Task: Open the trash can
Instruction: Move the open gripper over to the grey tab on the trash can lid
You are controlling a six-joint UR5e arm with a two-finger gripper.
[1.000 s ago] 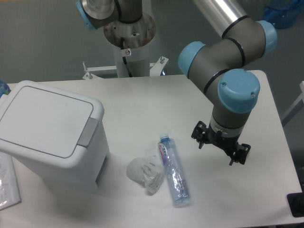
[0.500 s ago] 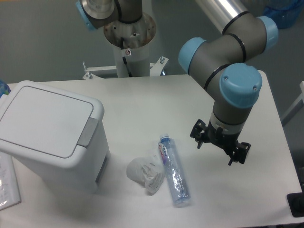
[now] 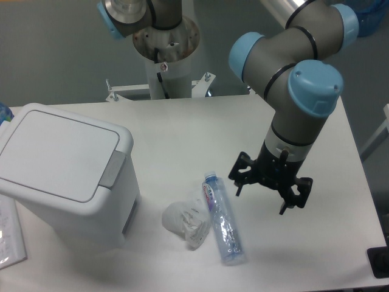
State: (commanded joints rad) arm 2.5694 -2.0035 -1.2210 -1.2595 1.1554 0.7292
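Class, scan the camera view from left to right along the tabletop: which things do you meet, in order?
Trash can → crumpled clear plastic wrap → plastic bottle → gripper, open above the table.

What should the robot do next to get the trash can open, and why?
Probably swing left toward the grey latch tab. The trash can lid looks shut, and the gripper, jaws open and empty, hangs right of the bottle, far from it.
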